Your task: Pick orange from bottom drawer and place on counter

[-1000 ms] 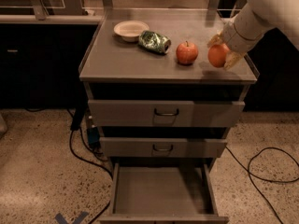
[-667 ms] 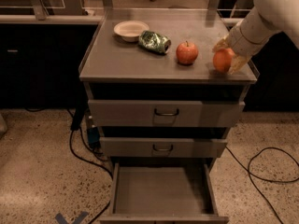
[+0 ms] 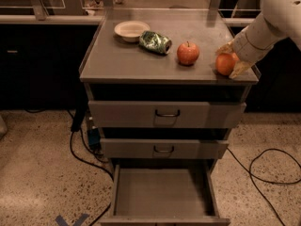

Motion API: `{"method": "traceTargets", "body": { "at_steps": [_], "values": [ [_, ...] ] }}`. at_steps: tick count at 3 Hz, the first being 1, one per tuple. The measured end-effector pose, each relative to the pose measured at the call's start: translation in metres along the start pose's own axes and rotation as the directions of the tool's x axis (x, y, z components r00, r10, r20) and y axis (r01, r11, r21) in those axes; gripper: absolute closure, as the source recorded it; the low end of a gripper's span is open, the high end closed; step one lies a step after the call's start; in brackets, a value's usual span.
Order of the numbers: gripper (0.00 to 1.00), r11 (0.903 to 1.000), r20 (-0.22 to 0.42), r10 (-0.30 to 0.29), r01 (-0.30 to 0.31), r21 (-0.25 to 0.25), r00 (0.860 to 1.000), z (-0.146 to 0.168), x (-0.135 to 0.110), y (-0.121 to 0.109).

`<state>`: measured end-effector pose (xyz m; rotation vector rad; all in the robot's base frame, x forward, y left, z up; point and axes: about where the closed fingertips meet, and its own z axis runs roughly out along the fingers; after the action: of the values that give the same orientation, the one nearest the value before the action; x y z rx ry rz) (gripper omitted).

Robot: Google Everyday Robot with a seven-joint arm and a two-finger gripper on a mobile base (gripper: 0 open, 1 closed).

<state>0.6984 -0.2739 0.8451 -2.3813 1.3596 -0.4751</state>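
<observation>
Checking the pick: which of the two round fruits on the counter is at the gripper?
The orange at the counter's right front corner, with the gripper closed around it. The red apple, stemmed, sits apart to its left.

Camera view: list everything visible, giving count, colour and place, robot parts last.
orange: one, orange, counter's right front corner, in gripper
apple: one, red, counter, left of orange
can: one, green, on its side, left of apple
bowl: one, cream, counter's back left
counter: one, grey, cabinet top
upper drawers: two, grey, shut
bottom drawer: one, grey, open, empty
cables: several, black, floor
gripper: one, tan fingers, shut on orange
arm: one, white, upper right
</observation>
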Motion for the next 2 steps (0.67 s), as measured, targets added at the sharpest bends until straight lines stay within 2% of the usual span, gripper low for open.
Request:
{"method": "traceTargets", "body": {
  "at_steps": [1, 2],
  "values": [
    [1.0, 0.9998, 0.01, -0.017, 0.017, -0.008, 1.0, 0.0178, 0.0035, -0.0208],
    [1.0, 0.9998, 0.01, -0.017, 0.017, -0.008, 1.0, 0.0179, 0.0035, -0.0208]
  ]
}}
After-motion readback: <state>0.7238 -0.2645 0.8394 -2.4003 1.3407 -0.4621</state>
